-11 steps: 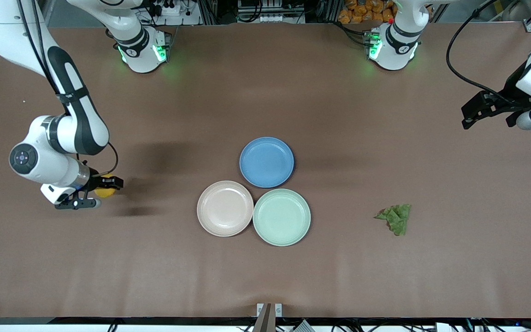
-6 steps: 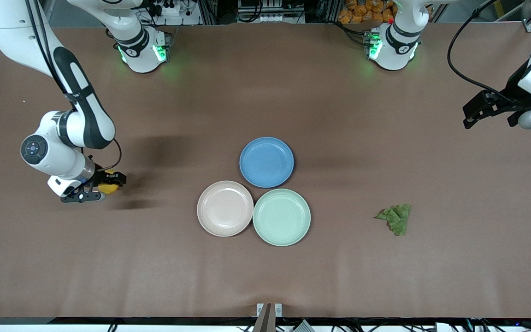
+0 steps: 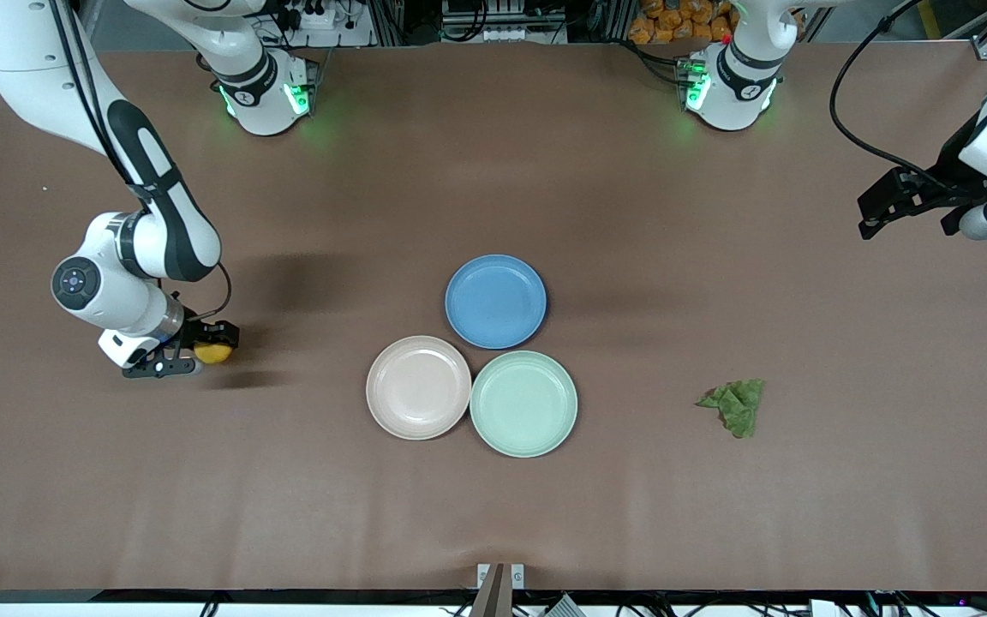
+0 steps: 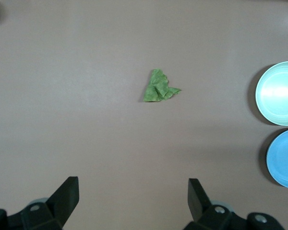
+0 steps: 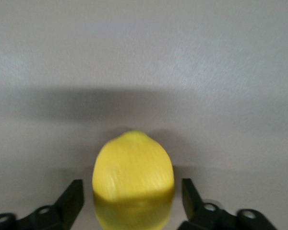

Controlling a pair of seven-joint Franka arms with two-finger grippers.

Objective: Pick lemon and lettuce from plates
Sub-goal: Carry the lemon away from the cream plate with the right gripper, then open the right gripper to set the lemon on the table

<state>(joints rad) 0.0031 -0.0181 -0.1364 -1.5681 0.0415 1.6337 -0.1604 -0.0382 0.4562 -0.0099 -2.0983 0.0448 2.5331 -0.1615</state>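
Brown mat: covering the whole table (image 3: 493,514), lying flat, faint creases showing.
Room: racks, cables and an orange heap sitting along the table's edge by the arm bases; detail hard to make out.
Plates: beige-pink plate (image 3: 418,387) and mint plate (image 3: 523,404) sitting touching side by side, both bare; blue plate (image 3: 495,301) sitting just farther from the front camera.
Lemon (image 3: 212,352): lying toward the right arm's end of the table, well apart from the plates, between the fingers (image 5: 71,197) with gaps showing on both sides.
Right gripper (image 3: 195,350): standing open around the lemon, down low by the mat.
Lettuce (image 3: 735,405): lying on the mat toward the left arm's end.
Left gripper (image 3: 905,203): waiting with fingers spread wide, holding nothing, partly cut off at the frame edge.
Hidden: lemon's near end getting cut off in the right wrist view.
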